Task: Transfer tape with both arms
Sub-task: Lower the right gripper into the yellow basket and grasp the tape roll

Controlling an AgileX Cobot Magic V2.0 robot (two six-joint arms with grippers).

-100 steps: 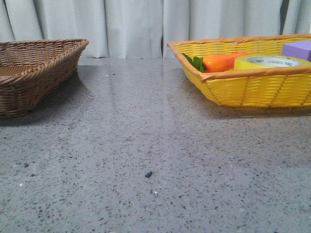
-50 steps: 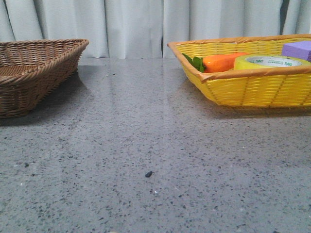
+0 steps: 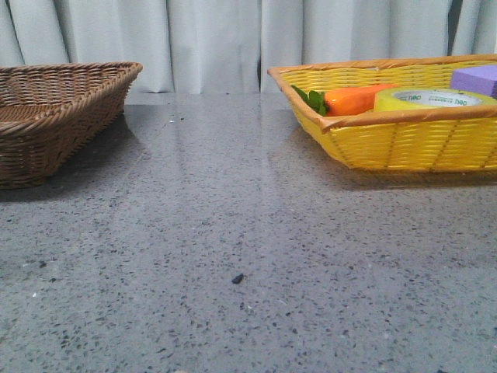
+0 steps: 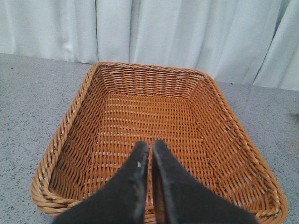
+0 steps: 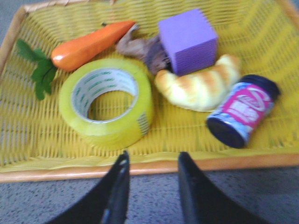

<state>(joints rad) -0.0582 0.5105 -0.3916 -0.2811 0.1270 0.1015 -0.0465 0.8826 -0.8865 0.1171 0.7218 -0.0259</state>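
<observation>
1. On my front camera the tape (image 3: 432, 99) lies flat inside the yellow basket (image 3: 404, 144) at the upper right of the frame, only its top edge showing above the near rim.
2. In that view the carrot (image 3: 353, 99) sits just left of the tape and the purple block (image 3: 475, 79) just right of it, toward the frame's right edge.
3. The brown wicker basket (image 3: 54, 116) stands at the upper left, well apart from the yellow one, both on the grey speckled surface (image 3: 233, 256). Neither arm shows in this view.
4. My right wrist camera has the right pincer (image 5: 150, 161) with its fingers spread apart and nothing between them, at the yellow basket's near rim at the bottom of the frame.
5. There the tape (image 5: 106, 101) fills the left-centre of the frame, hole up, with a croissant (image 5: 201, 84) and a dark can with a pink label (image 5: 242, 111) to its right.
6. My left wrist camera shows the left pincer (image 4: 151, 154) with its fingers pressed together, holding nothing, over the brown basket (image 4: 154, 121) in mid-frame.
</observation>
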